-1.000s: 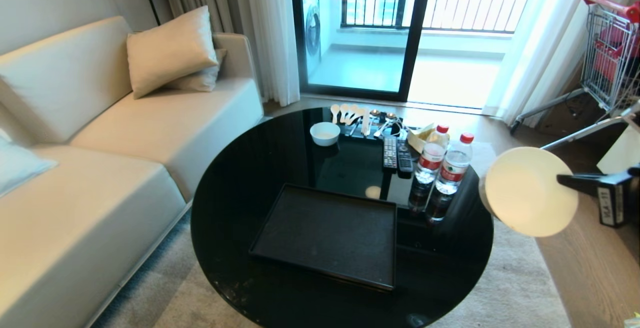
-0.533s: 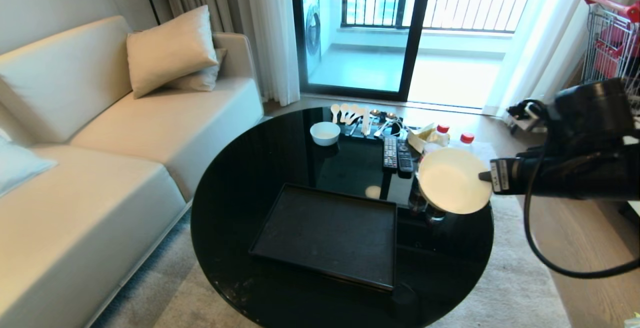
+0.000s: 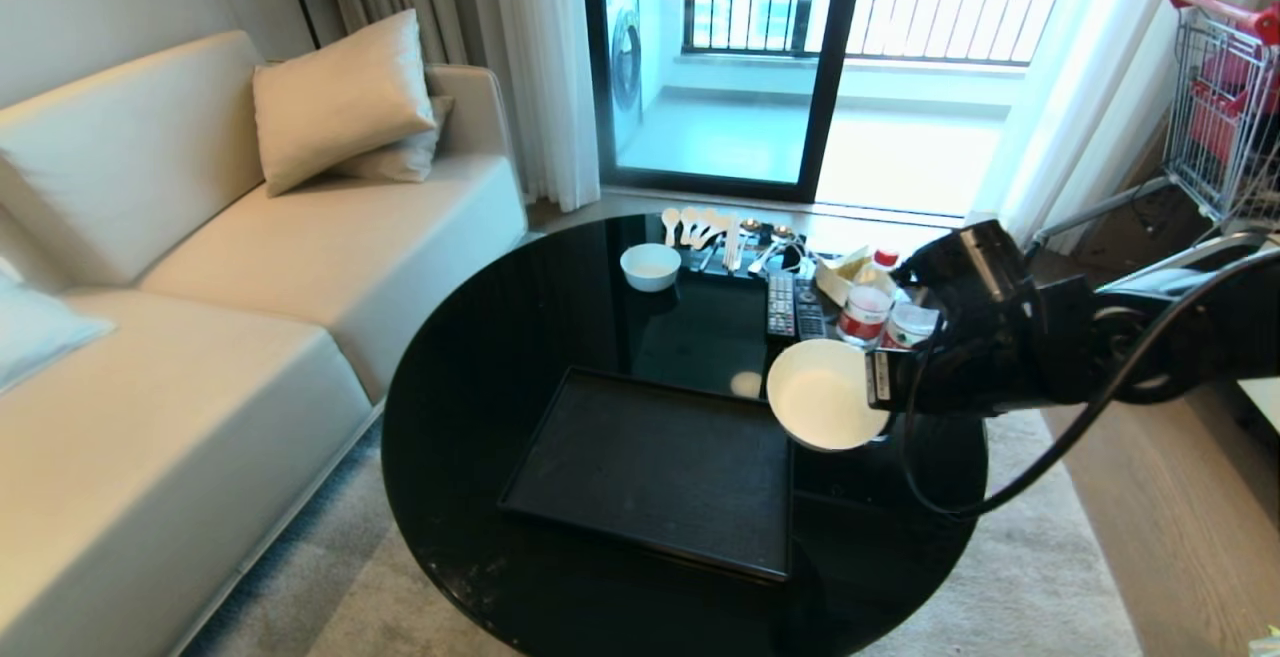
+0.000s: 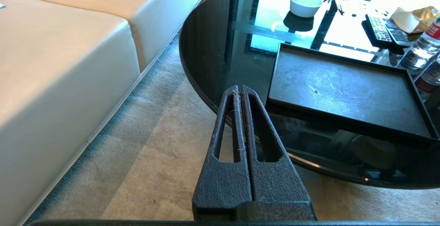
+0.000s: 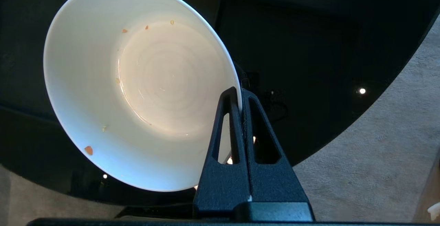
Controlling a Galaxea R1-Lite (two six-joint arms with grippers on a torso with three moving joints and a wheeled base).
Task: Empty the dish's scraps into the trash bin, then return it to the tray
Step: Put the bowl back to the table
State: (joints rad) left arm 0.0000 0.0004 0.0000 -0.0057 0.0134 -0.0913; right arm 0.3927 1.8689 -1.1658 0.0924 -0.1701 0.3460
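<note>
Dish [image 3: 822, 405]: cream-white, deep-sided bowl, held in the air above the right end of the tray [image 3: 650, 467], its mouth turned partly toward the head camera. Inside, only a few specks of scraps [image 5: 88, 150] cling to the wall, orange and pale yellow; the bottom is otherwise bare.

Right gripper [image 5: 240, 93]: fingers clamped on the dish's rim, one inside the wall and one outside, at the side of the bowl away from the tray's middle. The arm reaches in from the right of the tray.

Tray: flat black rectangle with a low rim, lying on the round black glass table [image 3: 480, 357], nothing on it.

Beyond the tray, at the table's far side: a smaller white bowl [image 3: 650, 266], a row of spoons [image 3: 700, 229], two remote controls [image 3: 793, 305], and two water bottles [image 3: 868, 305] with red caps, partly hidden behind the right arm.

Left gripper [image 4: 240, 92]: fingers pressed together, holding nothing, hanging over the carpet [image 4: 154, 157] just off the table's near edge, on the tray's sofa [image 3: 200, 287] side.
</note>
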